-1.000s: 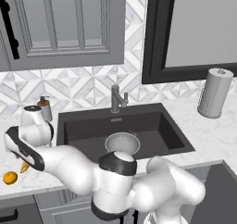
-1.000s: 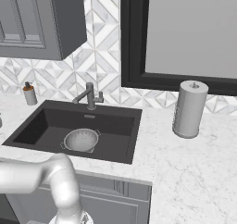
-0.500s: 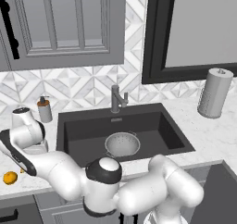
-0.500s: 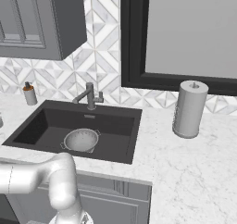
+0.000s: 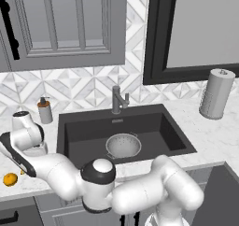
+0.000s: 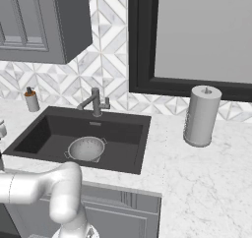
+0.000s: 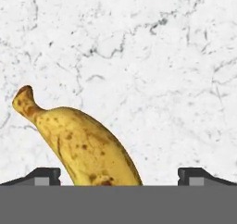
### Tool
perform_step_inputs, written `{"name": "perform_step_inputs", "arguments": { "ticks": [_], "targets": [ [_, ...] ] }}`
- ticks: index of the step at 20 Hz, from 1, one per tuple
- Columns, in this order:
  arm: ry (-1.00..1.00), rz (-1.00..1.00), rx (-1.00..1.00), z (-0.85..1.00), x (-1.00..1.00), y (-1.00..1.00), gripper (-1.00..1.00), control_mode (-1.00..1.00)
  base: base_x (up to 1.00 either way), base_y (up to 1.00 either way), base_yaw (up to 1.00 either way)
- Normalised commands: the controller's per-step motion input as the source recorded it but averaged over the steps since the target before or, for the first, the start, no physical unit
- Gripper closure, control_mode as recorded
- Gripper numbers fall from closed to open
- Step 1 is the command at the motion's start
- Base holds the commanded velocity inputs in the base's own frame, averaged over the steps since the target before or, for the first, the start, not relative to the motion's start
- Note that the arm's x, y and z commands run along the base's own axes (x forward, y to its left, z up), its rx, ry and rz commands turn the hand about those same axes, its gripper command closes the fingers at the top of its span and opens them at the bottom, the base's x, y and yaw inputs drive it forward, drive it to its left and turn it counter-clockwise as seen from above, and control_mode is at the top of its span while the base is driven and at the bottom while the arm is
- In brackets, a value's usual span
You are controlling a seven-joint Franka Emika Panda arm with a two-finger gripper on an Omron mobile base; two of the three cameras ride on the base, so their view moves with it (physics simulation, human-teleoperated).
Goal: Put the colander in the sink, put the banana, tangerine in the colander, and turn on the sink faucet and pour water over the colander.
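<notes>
Since the earlier frames, the arm has swung further left of the sink (image 5: pixel 74 127) and lowered, so that its hand hangs over the counter (image 5: pixel 205 136) beside the tangerine (image 5: pixel 10 179). The colander (image 5: pixel 123 144) sits in the sink, near the middle and in front of the faucet (image 5: pixel 117 100); it holds no fruit. In the hand view, the gripper (image 7: pixel 119 176) has its jaws spread fully apart and holds nothing. The banana (image 7: pixel 81 143) lies flat on the marble left of the sink, directly below the hand and between the two fingertips (image 7: pixel 42 176), its stem end pointing away and to one side. The tangerine rests on the counter left of the sink, near its front edge.

Judged risks: the banana lies off-centre between the jaws and at a slant, so closing on it may pinch only one end and let it pivot or slip. A descent too deep would drive the fingertips into the counter. A wide swing might nudge the tangerine off the counter's edge.
</notes>
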Motion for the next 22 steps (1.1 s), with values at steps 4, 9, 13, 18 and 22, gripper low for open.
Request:
{"name": "perform_step_inputs", "arguments": {
  "ticks": [4, 9, 13, 18, 22],
  "targets": [
    [0.0, 0.0, 0.0, -0.25, 0.17, 0.3, -1.0, -1.0, 0.0, 0.0, 0.0],
    [0.0, 0.0, 0.0, -0.33, -0.01, 0.16, -1.0, -1.0, 0.0, 0.0, 0.0],
    [0.0, -0.04, 0.0, -0.4, -0.13, -0.14, 1.0, -1.0, 0.0, 0.0, 0.0],
    [0.0, -0.04, 0.0, -0.3, -0.15, -0.38, 1.0, -1.0, 0.0, 0.0, 0.0],
    [0.0, -0.02, 0.0, 0.04, -0.24, -0.73, 1.0, -1.0, 0.0, 0.0, 0.0]
  ]
}}
